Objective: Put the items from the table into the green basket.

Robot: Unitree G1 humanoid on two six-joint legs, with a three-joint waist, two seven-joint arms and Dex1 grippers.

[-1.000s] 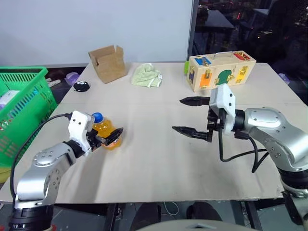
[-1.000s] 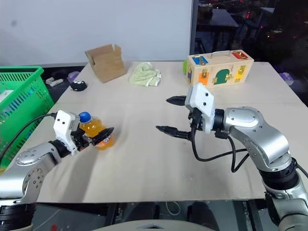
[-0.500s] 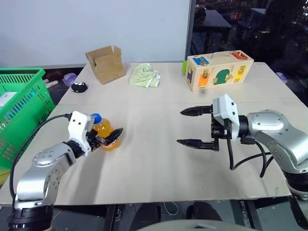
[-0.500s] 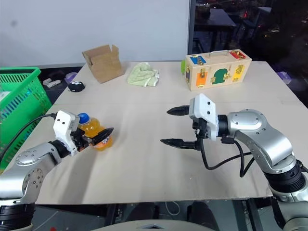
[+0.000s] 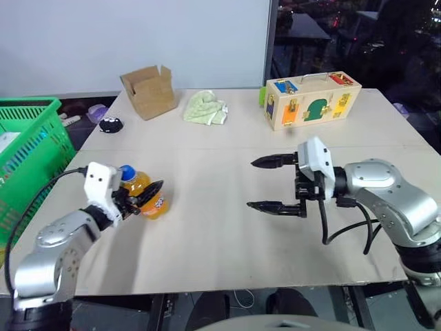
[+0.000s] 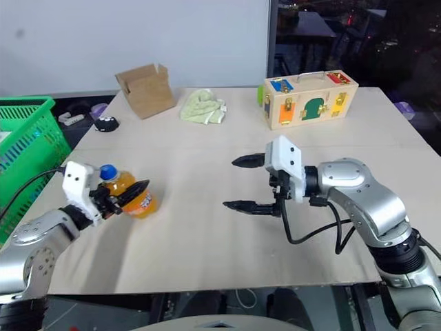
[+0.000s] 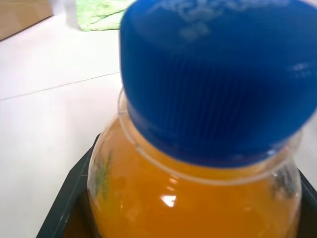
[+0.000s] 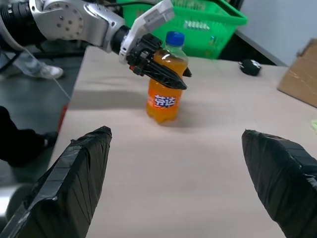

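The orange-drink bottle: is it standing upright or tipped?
Tipped slightly: the orange-drink bottle leans in the left gripper, cap off-centre above its base.

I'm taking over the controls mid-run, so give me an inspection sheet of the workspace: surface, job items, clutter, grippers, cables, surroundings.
Surface: beige table, one seam across its width, no spills seen.
Job's things: orange-drink bottle with blue cap, tilted, near the table's left edge; green basket beside the table on the left, something pale inside, contents unclear.
Clutter: open cardboard box, pale green cloth, wooden latch box, small black object, all along the far side.
Grippers: left gripper closed on the bottle's upper part; right gripper wide open, holding nothing, over mid-table.
Cables: black cables loop from both wrists, clear of the bottle.
Surroundings: white wall behind; dark area at far right.
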